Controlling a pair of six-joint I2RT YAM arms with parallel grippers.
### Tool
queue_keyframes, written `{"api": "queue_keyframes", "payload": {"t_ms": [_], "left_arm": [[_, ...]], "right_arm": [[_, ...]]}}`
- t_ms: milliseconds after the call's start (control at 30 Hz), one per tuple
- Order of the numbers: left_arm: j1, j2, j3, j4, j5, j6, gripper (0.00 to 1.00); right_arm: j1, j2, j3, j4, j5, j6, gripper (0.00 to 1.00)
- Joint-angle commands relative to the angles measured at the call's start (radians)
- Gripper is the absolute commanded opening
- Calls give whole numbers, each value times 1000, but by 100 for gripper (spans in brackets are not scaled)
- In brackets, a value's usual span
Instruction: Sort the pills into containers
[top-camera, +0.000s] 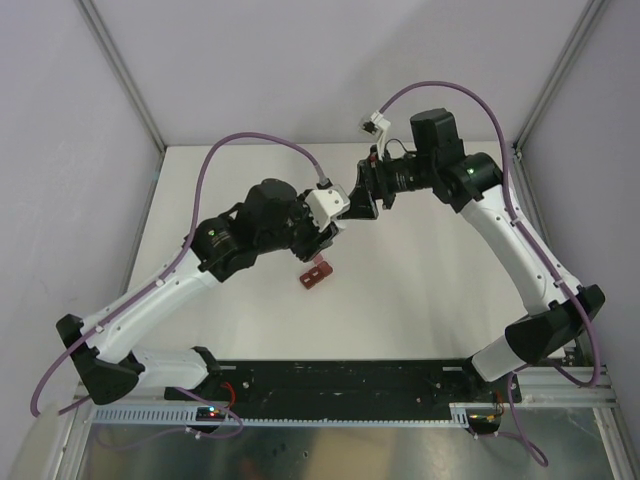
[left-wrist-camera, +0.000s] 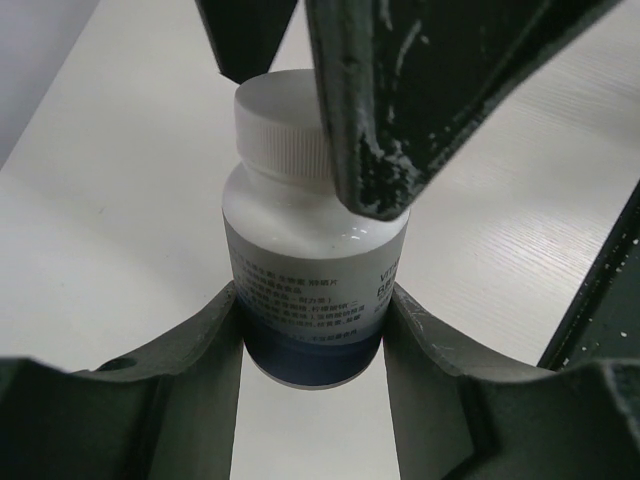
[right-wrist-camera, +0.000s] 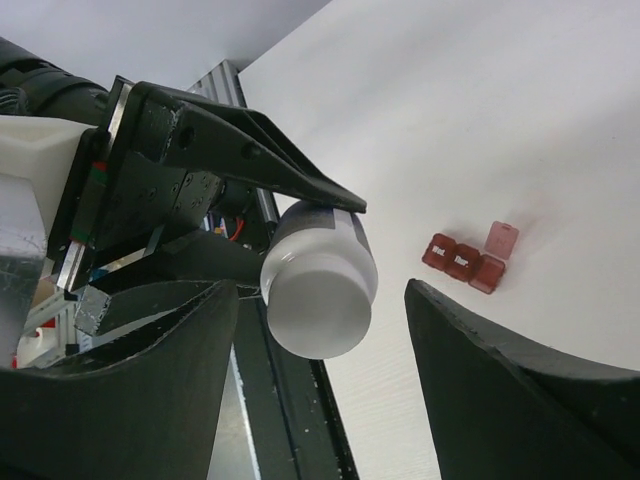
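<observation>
Table (top-camera: 430, 300): white and matte, boxed in by pale grey walls; both arms reach in from the near edge and meet above its middle.
Left gripper (left-wrist-camera: 312, 300): your left jaws are clamped on the lower body of the bottle, one finger pressed against each side, so that hand is closed and holding.
Pill box (top-camera: 314, 273): the small dark red strip of three compartments lies flat on the table just below the left wrist, apart from both grippers. From the right wrist camera one end lid stands flipped up and the other two look shut. No pills can be made out in it.
Bottle (left-wrist-camera: 310, 230): small, round and white, with a printed label and a ribbed white cap (left-wrist-camera: 275, 120). It is held up off the table, lying roughly level, with the cap facing the right arm.
Right gripper (right-wrist-camera: 322, 290): your right jaws stand open, one finger on each side of the cap. A gap shows on both sides, so it grips nothing.
Step in hand: by the look of it, getting the cap off, with no pill sorted yet.
Next move: you would need to close the right fingers squarely on the ribbed cap, then twist while the left grip stays firm so the bottle cannot turn with it.
</observation>
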Motion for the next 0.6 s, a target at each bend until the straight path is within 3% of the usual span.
{"api": "queue_keyframes", "payload": {"t_ms": [0,133,333,467,567], "left_arm": [[-11,-1,26,59,-85,-15,0],[-13,-2,24,61,-95,-15,0],[-13,-9,15,61,-77,-11,0],[-4,-20,-1,60,34,-7,0],[32,-31,-15,53,206,-7,0]], "right_arm": [[-4,-5,-14,60,-47,43,72],[-4,-5,-40,77,-68,51,57],[-5,-11,-44,74,-79,27,26],[-4,-21,-29,43,-82,-41,10],[-5,-31,-8,-1,-86,-145,6]]}}
